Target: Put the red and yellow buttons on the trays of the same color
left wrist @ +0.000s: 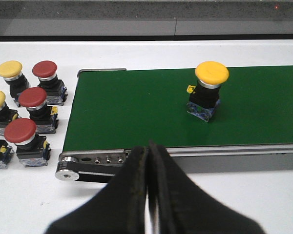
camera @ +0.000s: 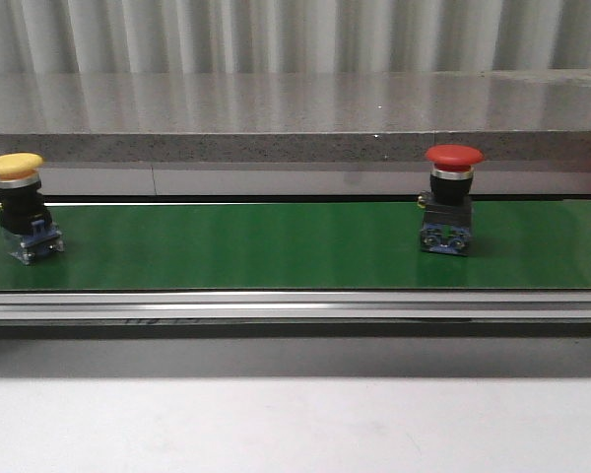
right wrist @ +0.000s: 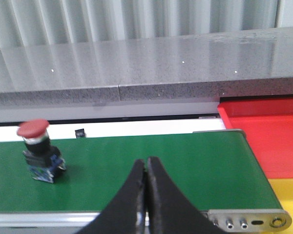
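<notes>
Nearest in the left wrist view, the left gripper shows as two matte black fingers with the jaws pressed together, holding nothing. The right gripper looks the same, jaws closed and empty.

Beyond them runs the green conveyor belt, a flat, smooth band in a brushed metal frame with a roller and screws at each end. It stands on a plain white tabletop.

Two buttons ride the belt, well apart. The yellow button stands at the robot's left, slightly tilted, a domed mushroom cap on a black body with a blue base. The red button stands upright toward the right, of the same build.

Off the belt's left end, on the tabletop, a cluster of spare buttons sits close together: three red caps and three yellow, two of the yellow ones cut off by the frame edge.

Past the belt's right end lie the red tray and the yellow tray, both glossy and only partly in view.

Farthest back is a speckled grey stone ledge under corrugated panelling.
</notes>
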Controlling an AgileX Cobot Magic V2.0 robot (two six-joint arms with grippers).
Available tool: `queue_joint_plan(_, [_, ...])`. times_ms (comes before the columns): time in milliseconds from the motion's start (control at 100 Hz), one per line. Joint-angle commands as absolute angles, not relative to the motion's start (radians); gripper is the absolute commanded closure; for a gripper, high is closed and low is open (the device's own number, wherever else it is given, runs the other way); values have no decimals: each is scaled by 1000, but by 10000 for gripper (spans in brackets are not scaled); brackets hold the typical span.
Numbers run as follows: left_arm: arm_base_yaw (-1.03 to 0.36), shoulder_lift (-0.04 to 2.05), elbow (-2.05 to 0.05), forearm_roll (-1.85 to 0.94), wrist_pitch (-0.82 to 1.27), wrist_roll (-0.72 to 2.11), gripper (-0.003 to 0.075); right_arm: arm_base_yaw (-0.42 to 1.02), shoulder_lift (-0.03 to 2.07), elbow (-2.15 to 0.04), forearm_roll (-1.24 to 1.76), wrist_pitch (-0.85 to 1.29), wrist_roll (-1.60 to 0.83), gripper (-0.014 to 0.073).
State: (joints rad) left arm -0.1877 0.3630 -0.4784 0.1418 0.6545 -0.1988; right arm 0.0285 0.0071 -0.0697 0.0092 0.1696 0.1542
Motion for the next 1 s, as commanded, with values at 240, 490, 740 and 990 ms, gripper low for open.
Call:
queue_joint_plan(240, [-195, 371, -497, 153, 564, -199, 740, 29, 386, -521, 10, 679, 222, 661])
queue_joint_plan(490, [-195, 371, -497, 154, 564, -199, 740, 29, 621, -727, 10, 788, 222, 661])
queue_joint_plan(740, [-195, 371, -497, 156, 564, -199, 740, 29, 708, -730, 10, 801, 221, 609])
queue_joint_plan(990, [-195, 371, -497, 156, 564, -199, 740, 29, 715, -730, 10, 818, 221, 151])
